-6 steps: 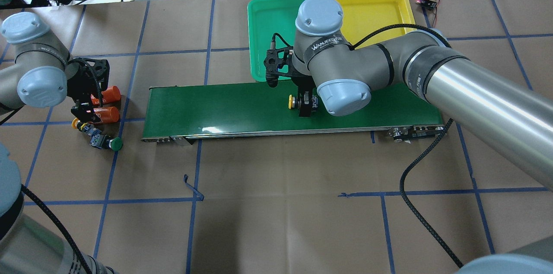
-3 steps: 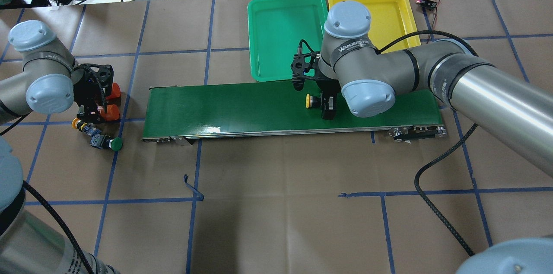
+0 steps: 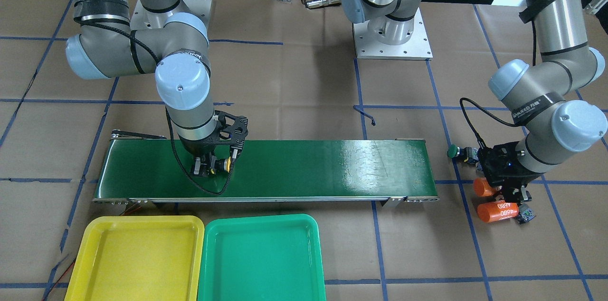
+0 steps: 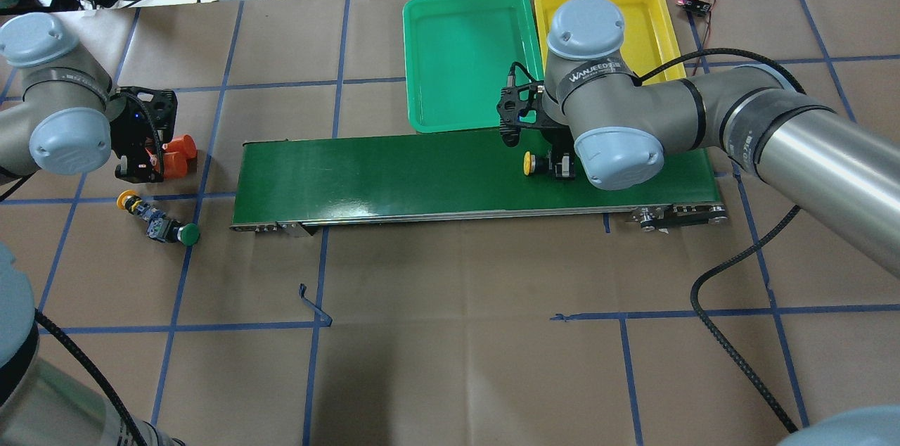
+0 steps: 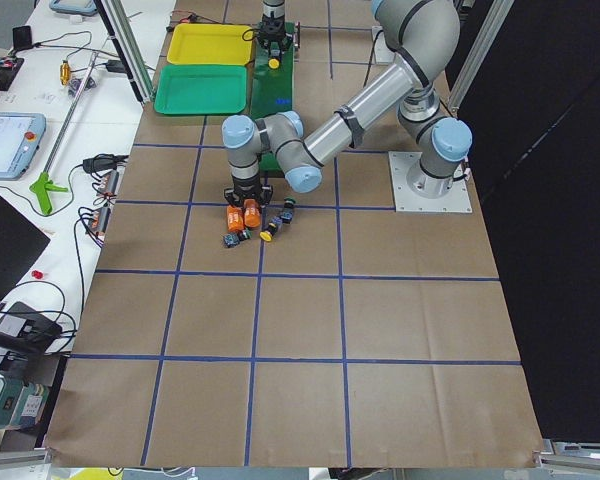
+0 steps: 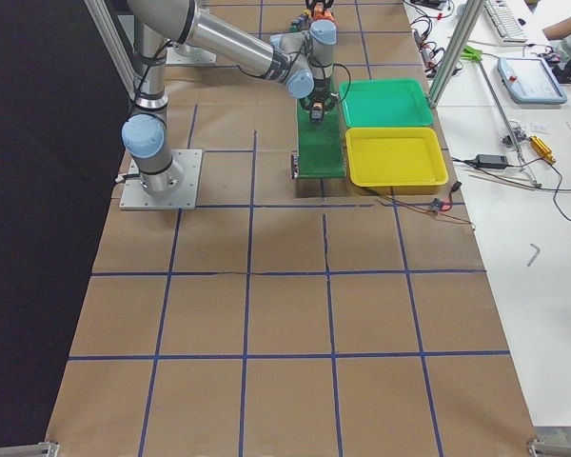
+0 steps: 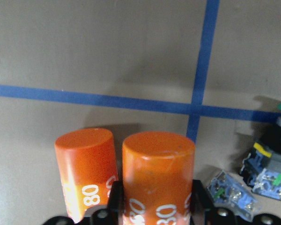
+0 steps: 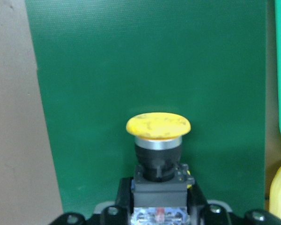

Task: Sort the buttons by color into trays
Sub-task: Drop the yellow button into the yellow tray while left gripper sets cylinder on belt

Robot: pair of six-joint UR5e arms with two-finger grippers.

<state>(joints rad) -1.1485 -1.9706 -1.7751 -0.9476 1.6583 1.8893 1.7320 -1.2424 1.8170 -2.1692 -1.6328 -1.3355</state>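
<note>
Gripping a yellow button [image 4: 529, 164], the right tool [image 4: 560, 168] has moved toward the yellow tray [image 4: 657, 17].

My R arm [image 4: 738, 122] reaches in long from my right side, forearm nearly level, wrist joints stacked above the claw. R claw [image 3: 202, 166] points straight down w/ fingers closed on the black body of a yellow button [image 8: 158, 126]; its cap sticks out sideways, clear of the fingers. My L arm [image 4: 49, 129] is folded tight at the other end of the bench [image 4: 450, 361], wrist low. L claw [image 7: 157, 208] also points down. Its fingers sit either side of one orange cylinder [image 7: 158, 159] & look clamped on it, tho the tips are cut off at the frame edge.
</note>
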